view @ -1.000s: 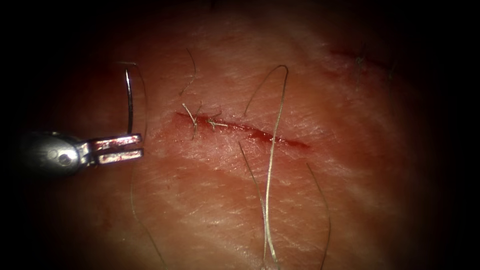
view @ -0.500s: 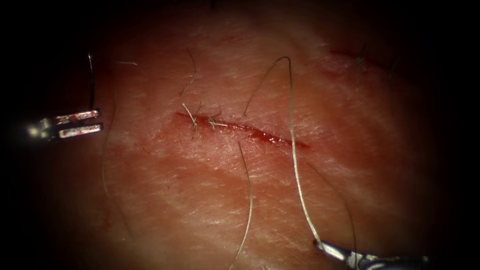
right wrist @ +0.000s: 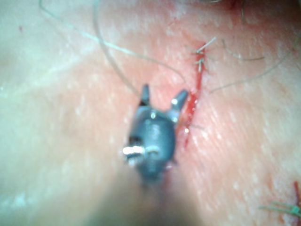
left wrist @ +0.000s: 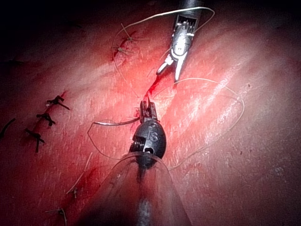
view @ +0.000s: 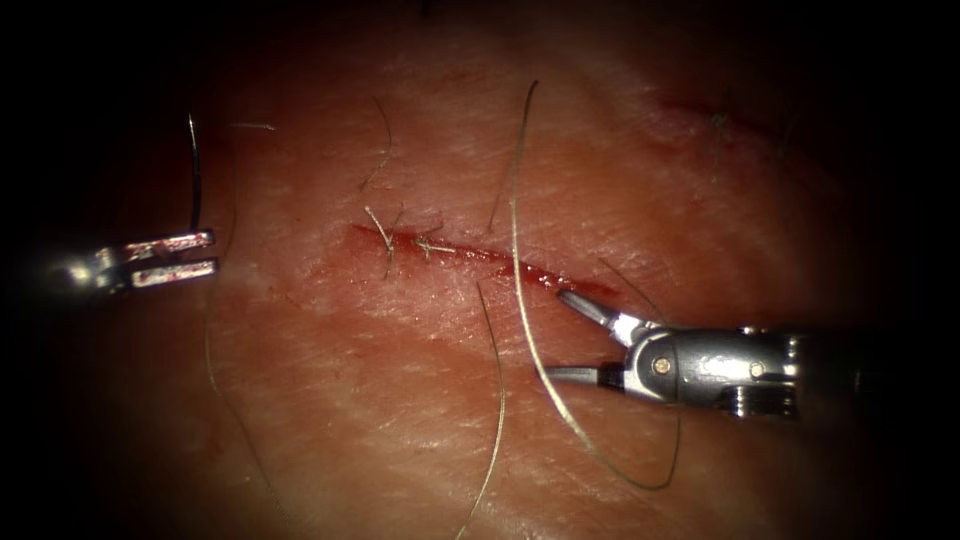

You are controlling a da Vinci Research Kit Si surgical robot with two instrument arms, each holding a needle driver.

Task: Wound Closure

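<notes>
My left tool (view: 172, 258) is far left of the cut (view: 480, 258), its jaws shut on the curved needle (view: 194, 170) near one end. The needle rises clear of the tissue (view: 400, 400); the left wrist view shows it (left wrist: 113, 123) sticking out sideways from those jaws (left wrist: 148, 109). My right tool (view: 558, 334) stands at the cut's right end with its jaws open and nothing held. One jaw tip lies by the cut. The thread (view: 517, 250) crosses the cut and passes just in front of the open jaws, then loops under the tool. In the right wrist view the open jaws (right wrist: 162, 96) sit beside the cut (right wrist: 192, 113).
Two knotted stitches with short cut ends (view: 385, 240) close the cut's left part; red fluid lies along its right part. Loose thread (view: 495, 400) trails toward the near edge. Dark older stitches (left wrist: 47, 117) sit off to one side in the left wrist view.
The right tool came up from the lower edge to the cut's right end and its jaws opened. The thread loop swung left. The left tool carried the needle left, then held still.
</notes>
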